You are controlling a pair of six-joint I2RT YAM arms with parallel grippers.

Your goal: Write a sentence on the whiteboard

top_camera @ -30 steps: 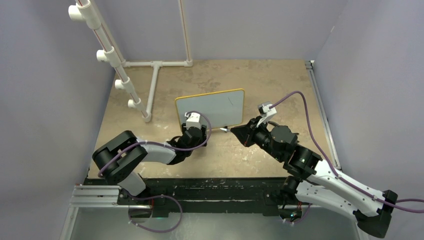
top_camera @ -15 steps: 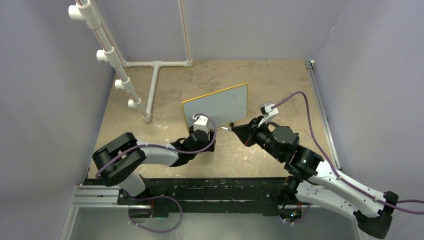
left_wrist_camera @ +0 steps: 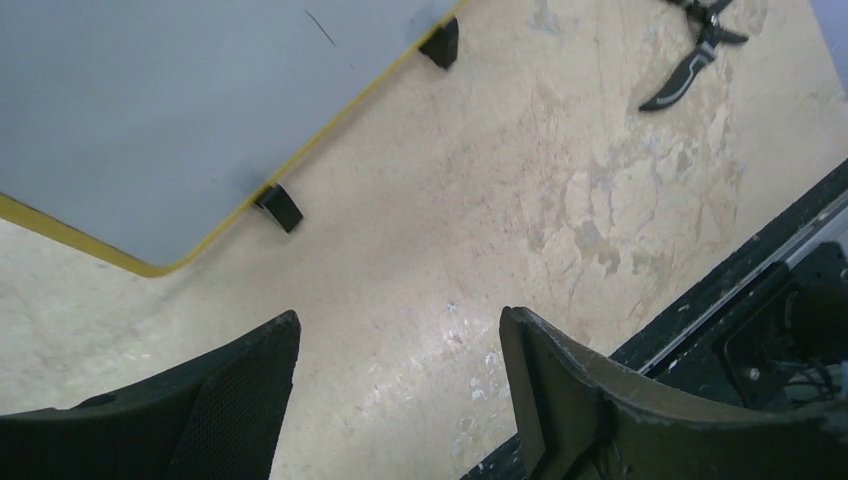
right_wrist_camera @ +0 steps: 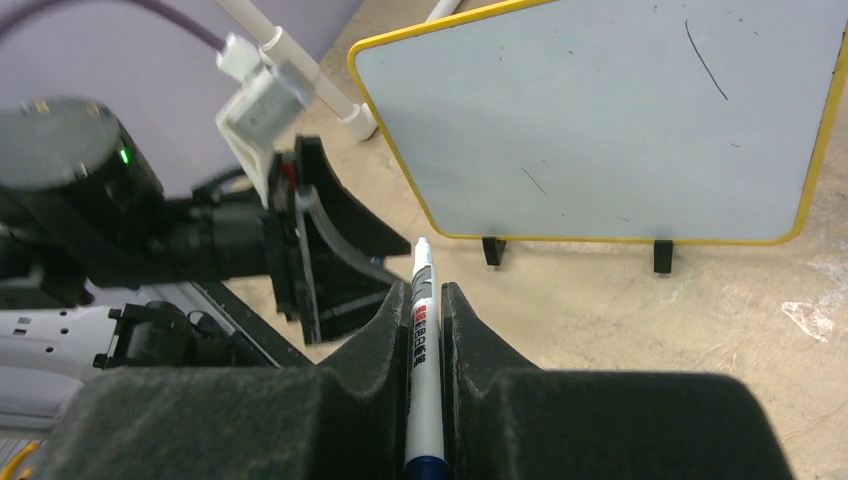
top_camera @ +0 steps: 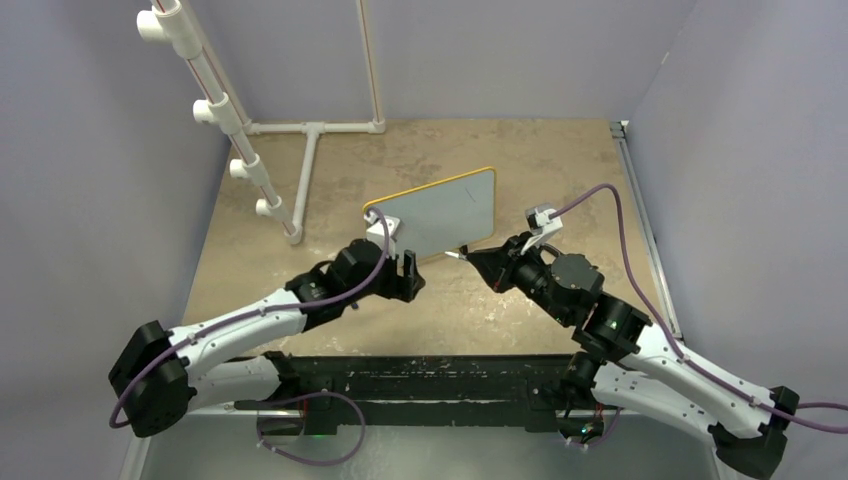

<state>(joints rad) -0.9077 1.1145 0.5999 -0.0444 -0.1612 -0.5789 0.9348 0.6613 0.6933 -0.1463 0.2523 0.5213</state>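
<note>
The whiteboard [top_camera: 440, 210], white with a thin yellow frame and two black feet, stands mid-table, turned at an angle. It also shows in the left wrist view [left_wrist_camera: 170, 110] and the right wrist view [right_wrist_camera: 600, 120]. No blue sentence shows on it, only a few faint dark strokes. My left gripper [top_camera: 408, 272] is open and empty [left_wrist_camera: 395, 325], low over the table just in front of the board's left foot. My right gripper [top_camera: 478, 262] is shut [right_wrist_camera: 422, 290] on a white marker [right_wrist_camera: 421, 320], tip pointing at the board's lower edge, short of it.
A white PVC pipe frame [top_camera: 300, 170] stands at the back left. A black rail [top_camera: 420, 370] runs along the near table edge. A dark curved shape [left_wrist_camera: 690, 65] lies on the table to the right of the board. My left gripper shows in the right wrist view [right_wrist_camera: 320, 250].
The board was swung and shifted right with my left gripper at its lower left edge. My left gripper has since come off it and drawn back, open. The right arm barely moved.
</note>
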